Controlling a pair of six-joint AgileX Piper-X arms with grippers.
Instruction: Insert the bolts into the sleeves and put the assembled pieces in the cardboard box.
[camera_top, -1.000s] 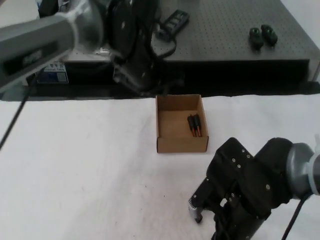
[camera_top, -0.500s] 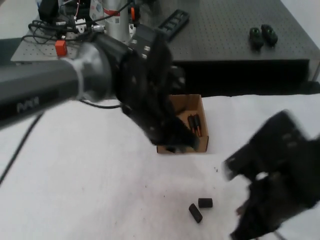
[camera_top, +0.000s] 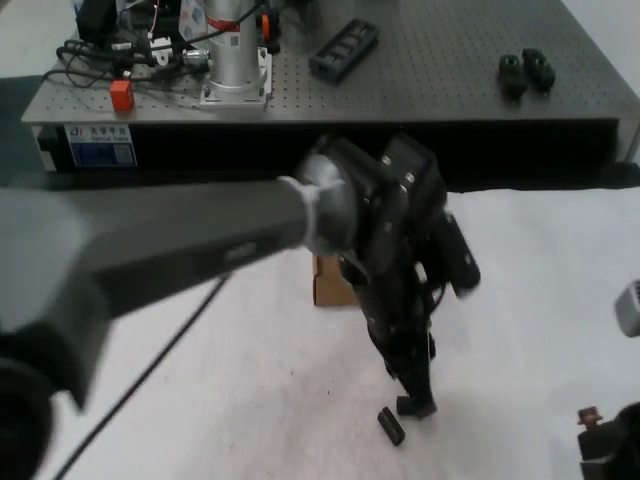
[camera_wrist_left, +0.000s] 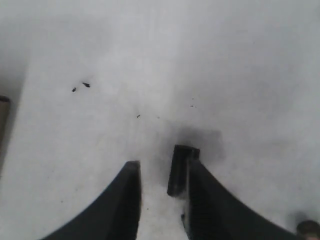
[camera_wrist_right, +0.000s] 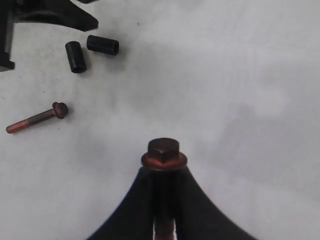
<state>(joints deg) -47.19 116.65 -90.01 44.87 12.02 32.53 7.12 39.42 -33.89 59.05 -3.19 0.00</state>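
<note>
Two black sleeves lie on the white cloth, one (camera_top: 391, 426) free and one (camera_top: 409, 405) under my left gripper (camera_top: 415, 392), which points down at it. In the left wrist view that sleeve (camera_wrist_left: 178, 170) stands between the open fingers of the left gripper (camera_wrist_left: 161, 167), against one finger. My right gripper (camera_wrist_right: 163, 172) is shut on a copper bolt (camera_wrist_right: 164, 154) and sits at the near right (camera_top: 602, 448) of the high view. A loose bolt (camera_wrist_right: 35, 119) lies near the two sleeves (camera_wrist_right: 75, 56) (camera_wrist_right: 102, 45). The left arm hides most of the cardboard box (camera_top: 328, 284).
A raised perforated metal bench (camera_top: 450, 70) runs along the back with a black tray (camera_top: 345, 48), two small black parts (camera_top: 525, 70) and cables on it. White cloth stretches open to the left and right of the box.
The left arm has swung from behind the box forward and down onto the sleeves. The right arm has pulled back to the near right corner, uncovering the two sleeves.
</note>
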